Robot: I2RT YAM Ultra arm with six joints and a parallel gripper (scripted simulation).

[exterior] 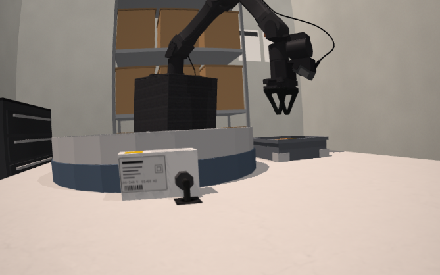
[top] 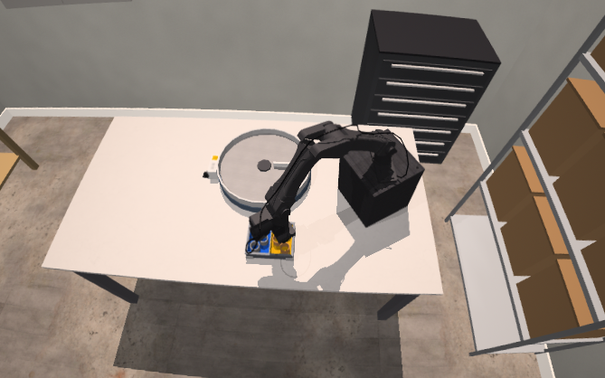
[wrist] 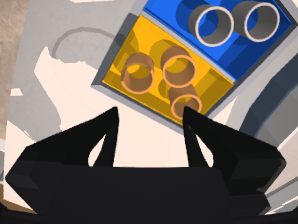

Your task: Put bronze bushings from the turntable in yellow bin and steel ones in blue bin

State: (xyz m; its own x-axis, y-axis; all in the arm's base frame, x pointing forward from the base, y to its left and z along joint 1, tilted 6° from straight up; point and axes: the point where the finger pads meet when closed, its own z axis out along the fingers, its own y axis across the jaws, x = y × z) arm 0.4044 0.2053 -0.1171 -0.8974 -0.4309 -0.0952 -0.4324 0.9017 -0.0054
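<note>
The black jointed arm (top: 290,180) (exterior: 202,29) reached out from its black box-shaped pedestal (top: 370,206) (exterior: 151,105), arched over the round grey-walled turntable (top: 243,204) (exterior: 153,145) and bent down at the wrist, so that the black two-fingered claw (exterior: 282,113) (wrist: 150,113) pointed straight down, above the level of the dark grey divided tray (top: 269,256) (exterior: 293,150) (wrist: 106,62). From the top, the arm covered part of the turntable and of the tray, and the claw's fingertips could not be made out; from the exterior, the turntable's wall hid its floor and the arm's upper bend was cut off. The claw's fingers were spread partway, with nothing between them and nothing touched. Beyond the fingertips in the wrist view, three bronze ring-shaped bushings (wrist: 176,82) were in the yellow square bin (wrist: 142,31), the nearest one partly behind a fingertip. Farther from the claw, two grey steel tubular bushings (wrist: 214,37) were in the blue bin (wrist: 167,11), its far part cut off by the frame. The tray rested on the white bench (top: 154,202) (exterior: 283,218), beside the turntable.
</note>
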